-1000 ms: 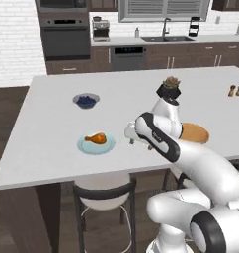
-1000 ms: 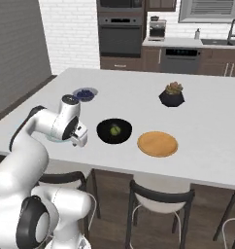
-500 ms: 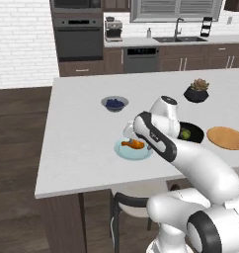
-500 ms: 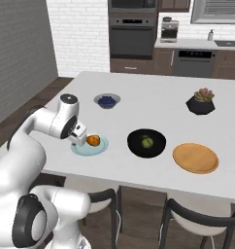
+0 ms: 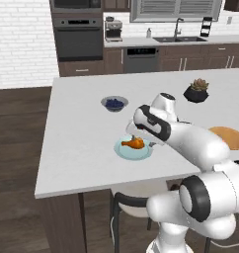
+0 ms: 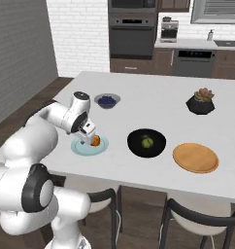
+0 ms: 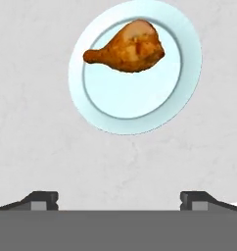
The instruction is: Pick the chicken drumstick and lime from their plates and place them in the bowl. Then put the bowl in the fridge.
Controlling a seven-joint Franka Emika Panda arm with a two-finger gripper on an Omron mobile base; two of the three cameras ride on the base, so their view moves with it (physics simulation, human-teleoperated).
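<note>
Gripper (image 7: 119,200) held wide open and empty above the counter (image 5: 77,133), nothing touched, drumstick (image 7: 126,47) seen lying on the pale blue plate (image 7: 140,105), lime (image 6: 147,142) found inside the black bowl (image 6: 158,149), wooden plate (image 6: 195,157) beside it, blueberries held in the small grey bowl (image 6: 107,100)

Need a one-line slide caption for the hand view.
Open gripper hovers beside the chicken drumstick lying on the pale blue-green plate on the white counter.
</note>
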